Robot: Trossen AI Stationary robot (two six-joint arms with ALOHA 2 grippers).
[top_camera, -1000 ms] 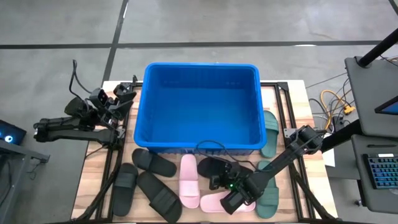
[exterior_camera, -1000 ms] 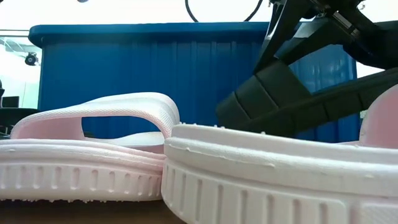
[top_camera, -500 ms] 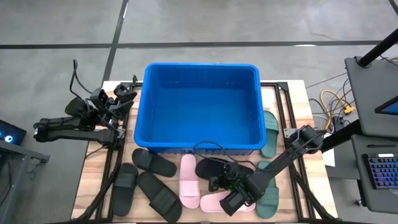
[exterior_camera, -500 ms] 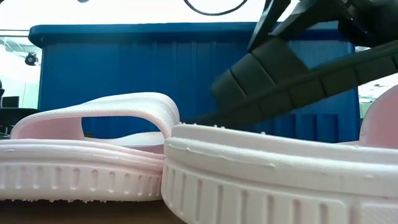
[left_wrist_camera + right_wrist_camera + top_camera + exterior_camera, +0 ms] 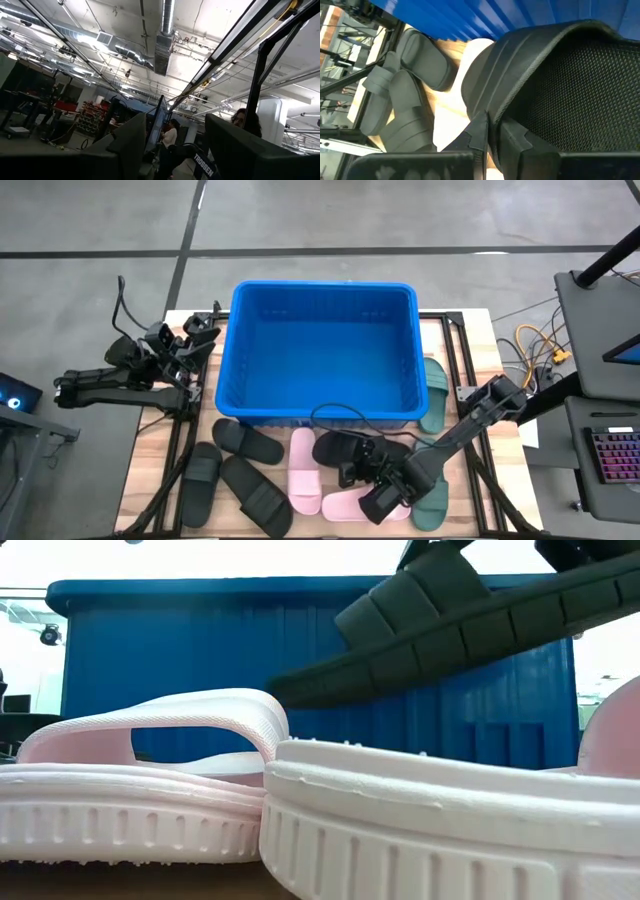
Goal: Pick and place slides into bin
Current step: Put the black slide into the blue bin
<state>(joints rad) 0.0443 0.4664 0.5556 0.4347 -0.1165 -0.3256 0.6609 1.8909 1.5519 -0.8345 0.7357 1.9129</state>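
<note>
I am holding a black slide (image 5: 345, 450) in the right claw (image 5: 372, 465), fingers clamped on its strap, lifted clear of the bench (image 5: 150, 470) at 6 o'clock of the bin (image 5: 320, 412). The left claw (image 5: 195, 338) is idling at 9 o'clock, fingers parted and empty.

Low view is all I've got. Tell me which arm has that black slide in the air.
Observer: The right tool, shut on the black slide.
Operator: Say whether it's over the bin.
Observer: Not yet. From above, the slide hangs just outside the near wall of the bin.
Operator: Report the left arm.
Observer: The left tool waits open beside the bin's left wall.
</note>
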